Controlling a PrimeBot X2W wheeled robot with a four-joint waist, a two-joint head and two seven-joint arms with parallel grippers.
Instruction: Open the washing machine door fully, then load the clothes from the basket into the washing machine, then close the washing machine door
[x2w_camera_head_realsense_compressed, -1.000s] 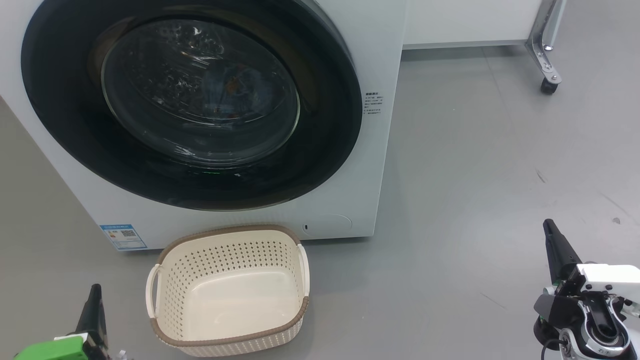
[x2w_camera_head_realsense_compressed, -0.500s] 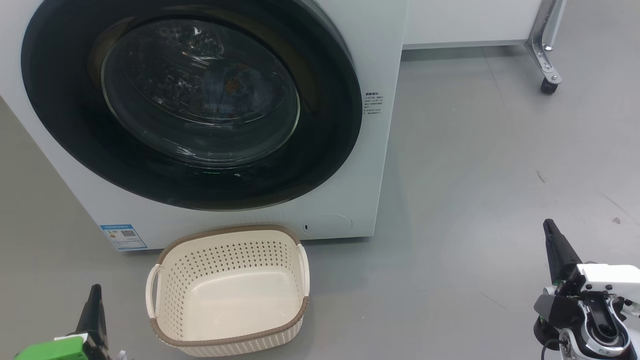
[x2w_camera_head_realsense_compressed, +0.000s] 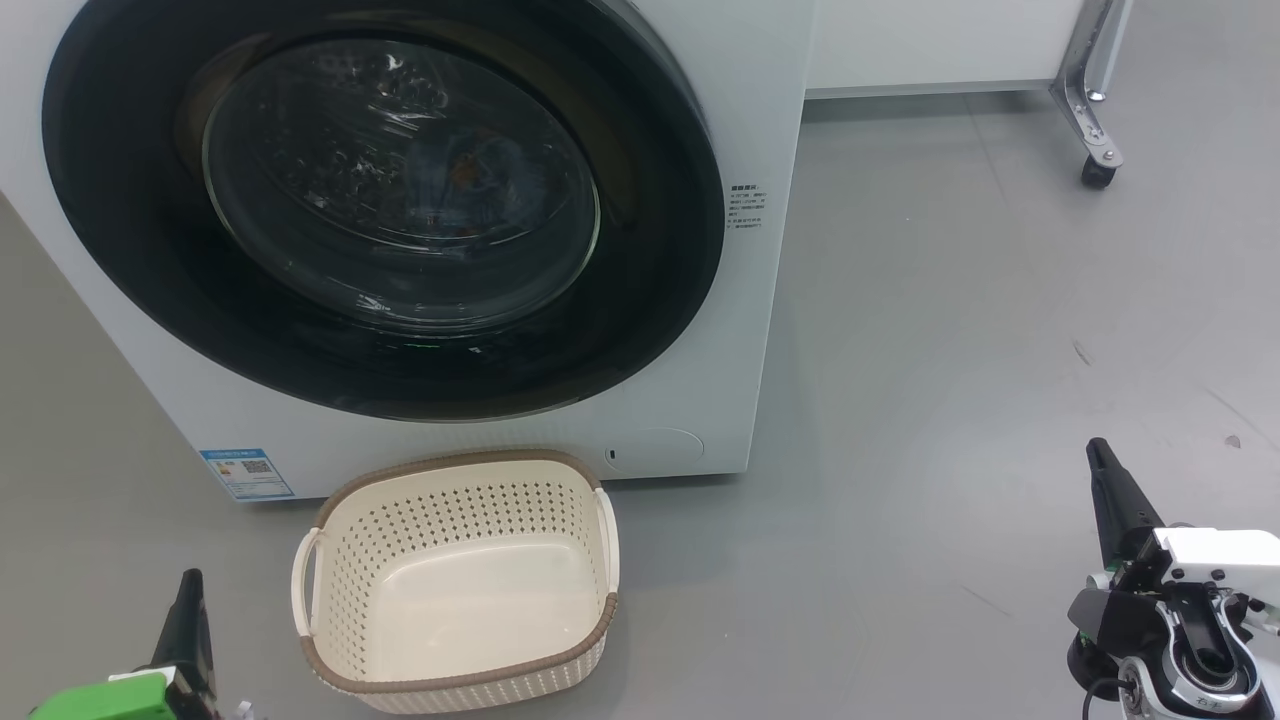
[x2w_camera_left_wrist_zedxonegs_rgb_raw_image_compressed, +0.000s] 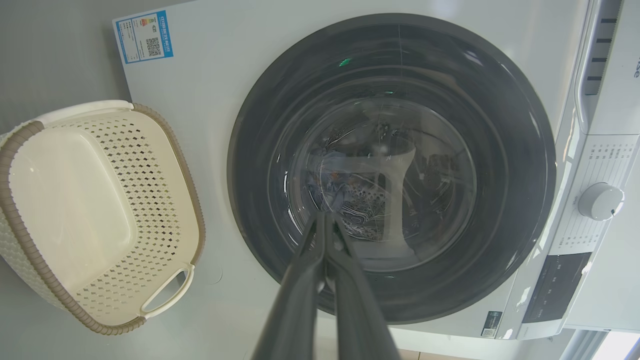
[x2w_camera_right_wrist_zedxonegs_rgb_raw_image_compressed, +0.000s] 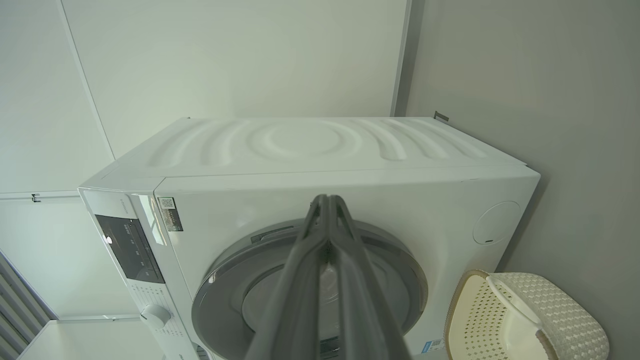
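- Head view: The washing machine, white and smooth-fronted, stood on the grey floor. The washing machine door was shut flush against it, a glossy black rim ringing a bulging clear glass bowl. The clothes, a dim blue-and-orange patch, lay behind the glass inside the drum. The basket, cream perforated plastic with a brown woven-look rim, sat on the floor just in front of the machine, its smooth bottom bare. The left claw pointed up at lower left and the right claw at lower right, both well apart from machine and basket. Seen edge-on, their grip could not be read here.
- Left wrist view: The left claw's long dark fingers met at the tips, closed on nothing, aimed at the centre of the glass. This angle added a round white knob and a dark control panel, and showed the printed fabric more clearly.
- Right wrist view: The right claw's fingers were likewise pressed together, holding nothing, lined up with the door's upper rim. This angle took in the machine's top, stamped with rippled curves, and pale wall panels behind.
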